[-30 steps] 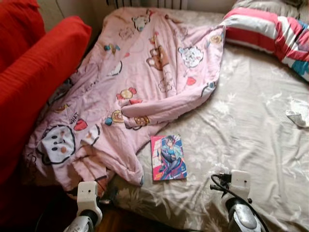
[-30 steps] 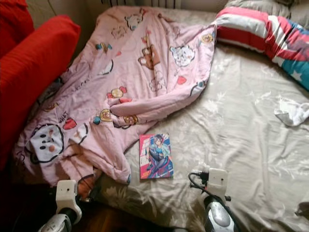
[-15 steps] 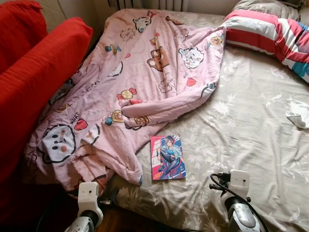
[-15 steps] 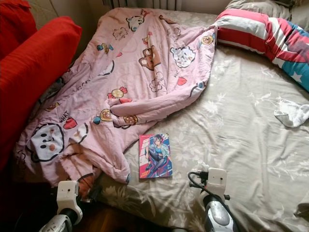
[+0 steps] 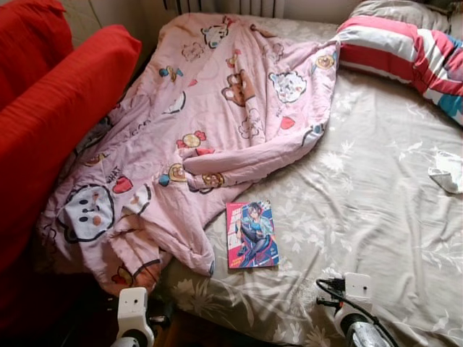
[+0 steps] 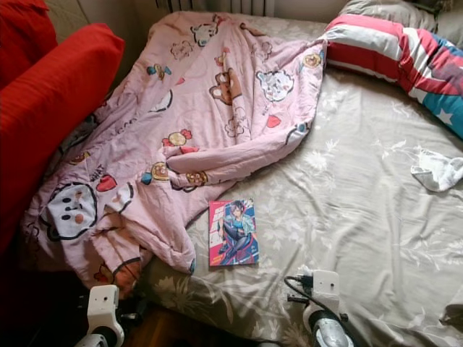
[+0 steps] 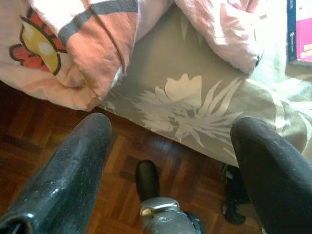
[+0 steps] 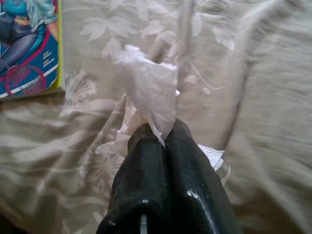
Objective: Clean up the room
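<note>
White tissue scrap [image 8: 148, 90] is pinched tight in the right gripper [image 8: 163, 139], now pulled back low over the flowery bed sheet [image 5: 362, 195] near the comic book [image 5: 252, 235], ready for binning, while the left gripper [image 7: 170, 146] hangs wide apart.

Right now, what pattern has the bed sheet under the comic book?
The grey-beige bed sheet has pale leaf-and-flower prints, clearest in the left wrist view.

bed [image 5: 376, 217], red sofa [image 5: 51, 123], parquet floor [image 7: 122, 165]
</note>
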Controlling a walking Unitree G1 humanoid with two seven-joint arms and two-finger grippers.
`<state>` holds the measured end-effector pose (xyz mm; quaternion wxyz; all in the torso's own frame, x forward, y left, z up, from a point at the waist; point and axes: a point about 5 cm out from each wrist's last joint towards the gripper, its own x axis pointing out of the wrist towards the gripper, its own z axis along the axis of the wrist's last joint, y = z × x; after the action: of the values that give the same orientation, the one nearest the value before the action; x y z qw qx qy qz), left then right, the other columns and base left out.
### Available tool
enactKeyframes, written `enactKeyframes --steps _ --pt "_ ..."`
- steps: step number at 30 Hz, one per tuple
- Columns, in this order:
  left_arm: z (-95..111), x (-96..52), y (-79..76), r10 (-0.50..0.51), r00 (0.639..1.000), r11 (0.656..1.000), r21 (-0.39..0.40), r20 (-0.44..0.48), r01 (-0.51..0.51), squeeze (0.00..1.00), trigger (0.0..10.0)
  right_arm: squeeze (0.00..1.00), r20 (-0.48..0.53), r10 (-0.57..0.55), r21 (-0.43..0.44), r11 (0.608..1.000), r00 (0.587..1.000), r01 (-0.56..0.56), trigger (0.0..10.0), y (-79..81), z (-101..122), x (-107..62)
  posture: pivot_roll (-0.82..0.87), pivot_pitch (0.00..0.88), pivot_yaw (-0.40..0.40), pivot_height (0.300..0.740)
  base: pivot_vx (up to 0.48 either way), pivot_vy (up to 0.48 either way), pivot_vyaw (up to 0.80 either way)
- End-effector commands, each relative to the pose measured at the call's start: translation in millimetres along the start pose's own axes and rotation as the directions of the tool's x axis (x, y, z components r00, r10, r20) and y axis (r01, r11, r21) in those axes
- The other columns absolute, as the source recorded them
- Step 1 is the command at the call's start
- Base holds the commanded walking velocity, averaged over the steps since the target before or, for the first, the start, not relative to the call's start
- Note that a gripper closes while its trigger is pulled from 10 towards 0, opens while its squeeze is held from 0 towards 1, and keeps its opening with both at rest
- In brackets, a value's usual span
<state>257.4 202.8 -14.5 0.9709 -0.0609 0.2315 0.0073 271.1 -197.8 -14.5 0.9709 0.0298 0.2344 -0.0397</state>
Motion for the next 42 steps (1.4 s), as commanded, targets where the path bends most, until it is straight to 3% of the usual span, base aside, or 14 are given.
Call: enactKeyframes --steps 1,21,26,42 --pt "-24 -8.8 7.9 0.031 0.996 0.999 -0.003 -0.086 -0.032 0.0 10.0 0.0 -0.078 -0.004 -0.007 1.0 0.997 0.003 10.0 -2.8 -21 -7.5 -0.04 0.281 0.017 0.74 0.0 0.0 0.0" --pt "-49 -16.5 23.5 0.065 0.969 0.998 0.006 -0.237 -0.066 0.0 10.0 0.0 -0.17 -0.02 0.009 1.0 0.985 0.022 10.0 2.1 -37 -10.0 -0.03 0.231 0.03 0.74 -0.147 0.0 0.0" --pt "-53 -20.1 30.8 0.103 0.962 0.991 -0.055 -0.254 -0.12 0.0 10.0 0.0 -0.165 -0.022 0.013 1.0 0.986 0.025 10.0 2.1 -35 -9.4 -0.03 0.231 0.029 0.74 -0.256 0.0 0.0" --pt "-67 -23.5 18.5 0.101 0.946 0.992 -0.038 -0.308 -0.119 0.0 10.0 0.0 -0.169 -0.007 0.022 1.0 0.986 0.011 10.0 4.1 -42 -13.1 -0.02 0.236 0.041 0.74 -0.256 0.0 0.0"
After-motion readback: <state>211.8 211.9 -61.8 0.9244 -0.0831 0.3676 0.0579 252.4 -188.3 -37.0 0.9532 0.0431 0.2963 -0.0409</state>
